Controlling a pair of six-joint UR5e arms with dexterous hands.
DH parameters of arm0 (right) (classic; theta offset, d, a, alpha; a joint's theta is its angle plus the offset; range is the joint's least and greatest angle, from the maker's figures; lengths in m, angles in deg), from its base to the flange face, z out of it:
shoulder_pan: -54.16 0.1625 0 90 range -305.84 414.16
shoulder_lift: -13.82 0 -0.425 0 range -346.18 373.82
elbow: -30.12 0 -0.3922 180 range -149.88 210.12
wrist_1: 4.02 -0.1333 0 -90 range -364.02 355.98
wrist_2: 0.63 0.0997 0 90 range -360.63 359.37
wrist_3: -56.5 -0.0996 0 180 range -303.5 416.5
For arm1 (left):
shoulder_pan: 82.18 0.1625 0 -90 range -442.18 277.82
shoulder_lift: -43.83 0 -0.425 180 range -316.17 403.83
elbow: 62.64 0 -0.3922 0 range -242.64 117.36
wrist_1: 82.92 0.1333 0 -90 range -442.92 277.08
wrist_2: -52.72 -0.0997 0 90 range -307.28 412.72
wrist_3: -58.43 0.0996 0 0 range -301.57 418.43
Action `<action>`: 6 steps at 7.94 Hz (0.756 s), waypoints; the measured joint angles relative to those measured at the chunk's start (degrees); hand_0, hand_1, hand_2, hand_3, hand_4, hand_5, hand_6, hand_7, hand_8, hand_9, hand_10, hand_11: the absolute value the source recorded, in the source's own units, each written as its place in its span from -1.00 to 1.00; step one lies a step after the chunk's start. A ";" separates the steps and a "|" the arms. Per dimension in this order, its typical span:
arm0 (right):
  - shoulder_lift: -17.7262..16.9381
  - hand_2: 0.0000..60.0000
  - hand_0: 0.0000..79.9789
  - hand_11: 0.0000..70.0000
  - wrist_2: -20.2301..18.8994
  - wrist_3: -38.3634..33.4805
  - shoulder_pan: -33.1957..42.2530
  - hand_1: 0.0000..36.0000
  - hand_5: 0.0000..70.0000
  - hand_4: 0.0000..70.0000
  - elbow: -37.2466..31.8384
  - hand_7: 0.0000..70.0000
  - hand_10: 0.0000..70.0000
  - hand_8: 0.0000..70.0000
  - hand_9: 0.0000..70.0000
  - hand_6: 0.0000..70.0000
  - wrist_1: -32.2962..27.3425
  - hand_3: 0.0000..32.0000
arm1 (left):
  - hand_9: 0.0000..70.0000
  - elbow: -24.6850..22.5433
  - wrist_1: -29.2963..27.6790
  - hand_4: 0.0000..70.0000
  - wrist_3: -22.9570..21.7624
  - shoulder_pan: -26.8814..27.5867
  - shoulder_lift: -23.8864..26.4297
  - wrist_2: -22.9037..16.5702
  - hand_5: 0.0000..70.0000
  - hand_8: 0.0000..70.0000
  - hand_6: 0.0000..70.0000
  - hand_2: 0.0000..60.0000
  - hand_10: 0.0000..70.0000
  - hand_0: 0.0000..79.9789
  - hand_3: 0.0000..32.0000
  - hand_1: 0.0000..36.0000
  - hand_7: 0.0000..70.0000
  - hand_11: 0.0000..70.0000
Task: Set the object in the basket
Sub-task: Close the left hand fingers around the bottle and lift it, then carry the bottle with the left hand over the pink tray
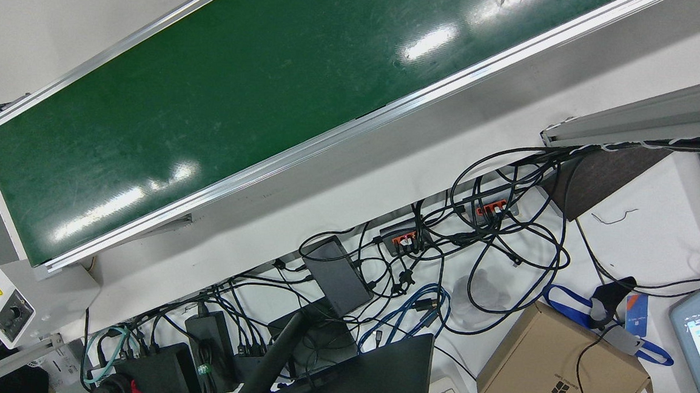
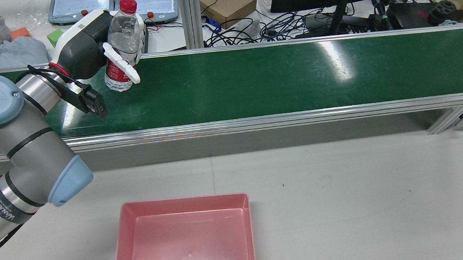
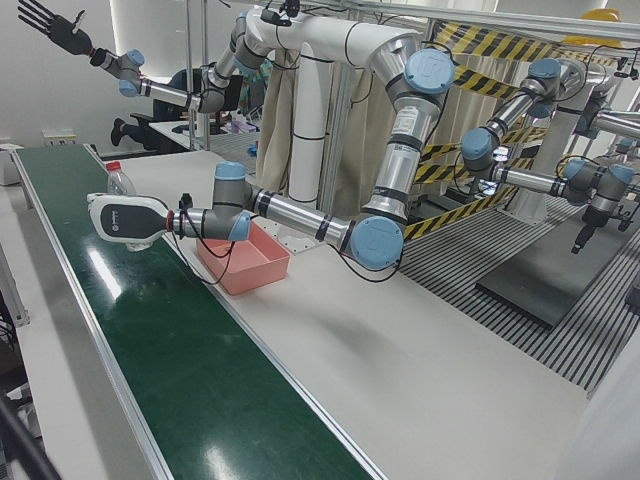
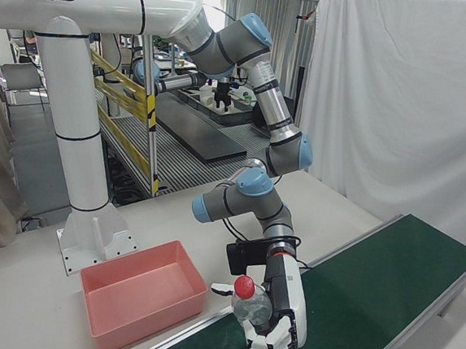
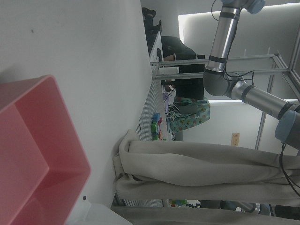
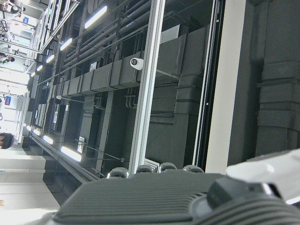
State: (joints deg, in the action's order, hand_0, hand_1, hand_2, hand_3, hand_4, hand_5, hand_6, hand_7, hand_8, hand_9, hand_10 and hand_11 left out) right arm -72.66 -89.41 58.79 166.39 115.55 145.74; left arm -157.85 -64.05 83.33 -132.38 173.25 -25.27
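Gripping the tilted bottle (image 2: 120,51) (red cap) over the belt (image 2: 252,82): left hand (image 2: 94,43).

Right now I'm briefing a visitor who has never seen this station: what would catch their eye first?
Probably the left hand wrapped around a clear water bottle with a red cap, held tilted above the left end of the long green conveyor belt in the rear view. Next, the empty pink basket on the white table, nearer the robot than the belt.
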 measured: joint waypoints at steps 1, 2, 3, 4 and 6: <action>0.00 -1.00 -1.00 -1.00 0.00 0.00 0.00 -1.00 -1.00 -1.00 0.00 -1.00 -1.00 -1.00 -1.00 -1.00 0.00 -1.00 | 1.00 -1.82 1.41 0.74 0.10 0.29 0.23 -0.14 1.00 1.00 1.00 -1.00 1.00 1.00 -1.00 -0.37 1.00 1.00; 0.00 -1.00 -1.00 -1.00 0.00 0.00 0.00 -1.00 -1.00 -1.00 0.00 -1.00 -1.00 -1.00 -1.00 -1.00 0.00 -1.00 | 1.00 -4.31 3.26 0.62 0.43 0.76 0.21 -0.24 1.00 1.00 1.00 -1.00 1.00 1.00 -1.00 -0.42 1.00 1.00; 0.00 -1.00 -1.00 -1.00 0.00 0.00 0.00 -1.00 -1.00 -1.00 0.00 -1.00 -1.00 -1.00 -1.00 -1.00 0.00 -1.00 | 1.00 -7.98 6.27 0.62 1.47 1.84 0.04 -0.28 1.00 1.00 1.00 -1.00 1.00 1.00 -1.00 -0.44 1.00 1.00; 0.00 -1.00 -1.00 -1.00 0.00 0.00 0.00 -1.00 -1.00 -1.00 0.00 -1.00 -1.00 -1.00 -1.00 -1.00 0.00 -1.00 | 1.00 -12.90 10.54 0.52 3.34 3.80 -0.16 -0.28 1.00 1.00 1.00 -1.00 1.00 1.00 -1.00 -0.45 1.00 1.00; 0.00 -1.00 -1.00 -1.00 0.00 0.00 0.00 -1.00 -1.00 -1.00 0.00 -1.00 -1.00 -1.00 -1.00 -1.00 0.00 -1.00 | 1.00 -20.20 16.33 0.35 6.33 9.15 -0.28 -0.25 1.00 1.00 1.00 -1.00 1.00 1.00 -1.00 -0.44 1.00 1.00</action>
State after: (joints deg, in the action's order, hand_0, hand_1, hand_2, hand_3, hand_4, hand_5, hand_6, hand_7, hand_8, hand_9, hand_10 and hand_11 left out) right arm -72.66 -89.40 58.79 166.39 115.55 145.74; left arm -178.05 -47.72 89.66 -123.23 172.98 -25.51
